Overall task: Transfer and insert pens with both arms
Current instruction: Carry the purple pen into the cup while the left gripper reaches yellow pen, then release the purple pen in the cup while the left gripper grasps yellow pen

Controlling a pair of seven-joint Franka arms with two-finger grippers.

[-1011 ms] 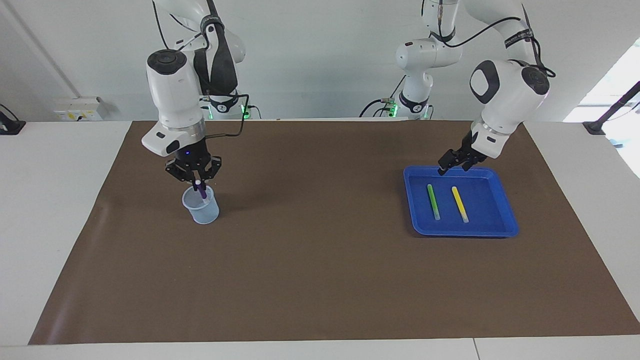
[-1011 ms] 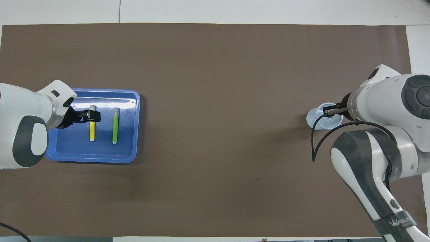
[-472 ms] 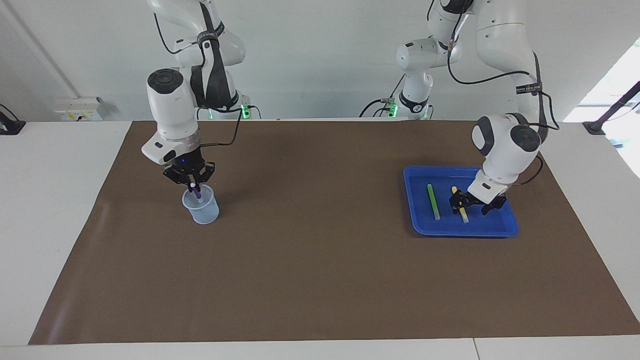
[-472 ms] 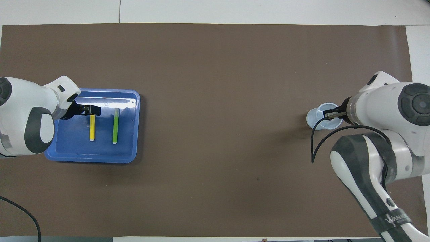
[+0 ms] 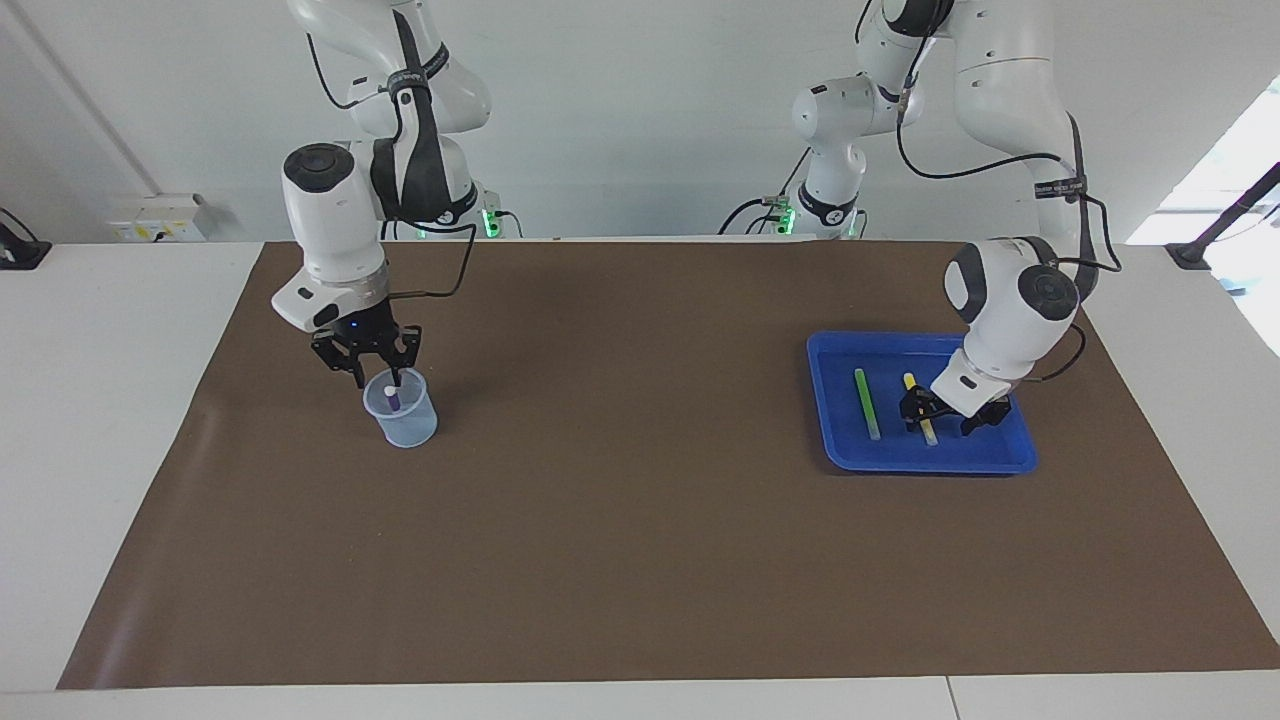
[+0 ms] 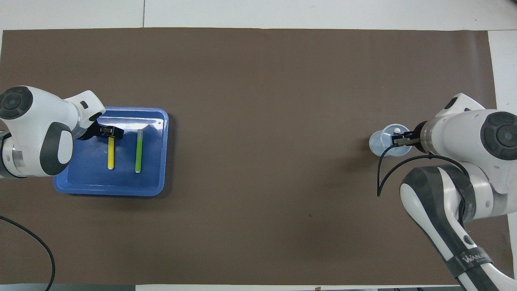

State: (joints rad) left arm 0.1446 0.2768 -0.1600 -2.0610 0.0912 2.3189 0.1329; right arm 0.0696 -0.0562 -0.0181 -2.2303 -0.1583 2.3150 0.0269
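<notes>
The left gripper (image 5: 941,419) sat low in the blue tray (image 5: 1010,455), fingers straddling the yellow pen (image 5: 920,409); whether they pinched it, I couldn't tell. The green pen (image 5: 866,402) lay alongside. The right gripper (image 5: 375,373) hung parted over the cup (image 5: 402,412), where the purple pen (image 5: 391,392) stood, half hidden.

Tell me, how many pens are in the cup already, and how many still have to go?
One is done: the purple pen stands in the clear cup, with the right gripper just above it. Next in hand is the yellow pen: the left gripper is down over it in the blue tray. The green pen lies beside it, untouched. So two pens are left.
</notes>
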